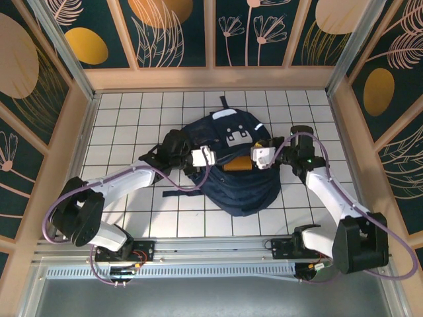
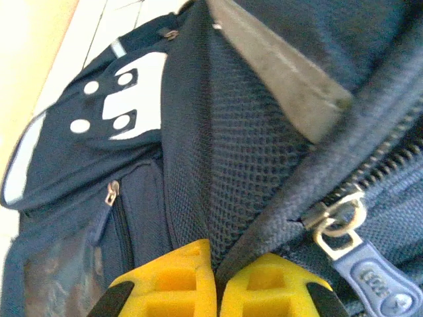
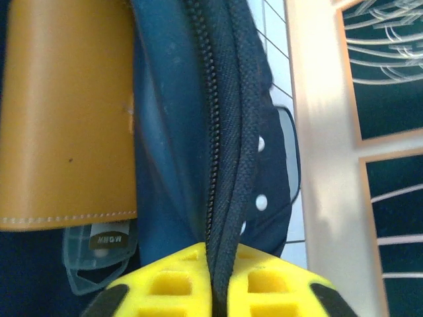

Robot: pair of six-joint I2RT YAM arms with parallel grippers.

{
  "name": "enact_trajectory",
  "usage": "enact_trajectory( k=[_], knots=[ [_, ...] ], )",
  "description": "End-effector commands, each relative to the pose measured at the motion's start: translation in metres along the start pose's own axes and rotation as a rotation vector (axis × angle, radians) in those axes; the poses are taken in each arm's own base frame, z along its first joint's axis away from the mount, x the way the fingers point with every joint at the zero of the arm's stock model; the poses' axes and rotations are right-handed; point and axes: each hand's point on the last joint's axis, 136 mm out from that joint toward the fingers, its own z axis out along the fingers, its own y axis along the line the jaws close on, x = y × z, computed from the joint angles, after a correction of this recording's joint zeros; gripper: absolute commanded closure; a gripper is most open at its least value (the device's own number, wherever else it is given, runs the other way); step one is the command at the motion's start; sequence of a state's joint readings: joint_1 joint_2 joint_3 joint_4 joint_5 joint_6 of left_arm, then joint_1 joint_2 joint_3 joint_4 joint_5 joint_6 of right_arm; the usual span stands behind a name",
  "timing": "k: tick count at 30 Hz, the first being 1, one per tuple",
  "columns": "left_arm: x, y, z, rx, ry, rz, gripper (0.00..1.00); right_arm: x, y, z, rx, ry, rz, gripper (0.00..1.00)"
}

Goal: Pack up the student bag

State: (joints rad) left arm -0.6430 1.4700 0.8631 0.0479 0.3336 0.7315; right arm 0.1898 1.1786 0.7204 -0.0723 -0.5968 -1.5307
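Top external view: the student bag (image 1: 231,191) lies mid-desk (image 1: 132,112) between the arms. Its open zipper edge (image 3: 221,132) is pinched by the left tool (image 1: 210,157) and the right tool (image 1: 256,158). The cloth is soft and floppy, probably light, and that corded seam looks the firmest hold.

Both arms reach forward from their bases and bend inward at the elbow, so the wrists face each other across the middle. The left gripper (image 1: 213,157) has its yellow fingers (image 2: 165,281) pressed nearly together on a fold of the student bag (image 1: 244,191). The right gripper (image 1: 256,158) pinches the bag's zipper edge the same way.
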Motion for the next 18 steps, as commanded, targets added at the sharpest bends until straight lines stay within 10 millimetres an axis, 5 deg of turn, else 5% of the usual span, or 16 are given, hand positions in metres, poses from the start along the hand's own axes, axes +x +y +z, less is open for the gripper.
enact_trajectory(
  k=[1,4,8,11,15,18],
  knots=[
    [-0.018,0.035,-0.010,-0.124,-0.017,-0.428,1.00,0.002,-0.045,-0.002,0.155,0.035,0.082,0.79],
    [0.001,0.042,-0.005,-0.183,0.064,-0.611,1.00,-0.021,-0.049,-0.024,0.241,-0.029,0.207,0.58],
    [0.008,0.066,-0.012,-0.327,0.082,-0.803,1.00,-0.033,-0.039,-0.058,0.246,0.001,0.423,0.50],
    [0.010,0.063,-0.009,-0.348,0.091,-0.868,1.00,-0.034,-0.041,-0.079,0.285,0.033,0.692,0.46],
    [-0.030,0.025,0.016,-0.159,0.011,-0.769,1.00,-0.033,-0.063,-0.092,0.389,-0.077,1.398,0.55],
    [-0.055,-0.003,0.030,-0.022,-0.055,-0.726,1.00,0.007,-0.032,-0.081,0.469,0.046,1.984,0.59]
  ],
)
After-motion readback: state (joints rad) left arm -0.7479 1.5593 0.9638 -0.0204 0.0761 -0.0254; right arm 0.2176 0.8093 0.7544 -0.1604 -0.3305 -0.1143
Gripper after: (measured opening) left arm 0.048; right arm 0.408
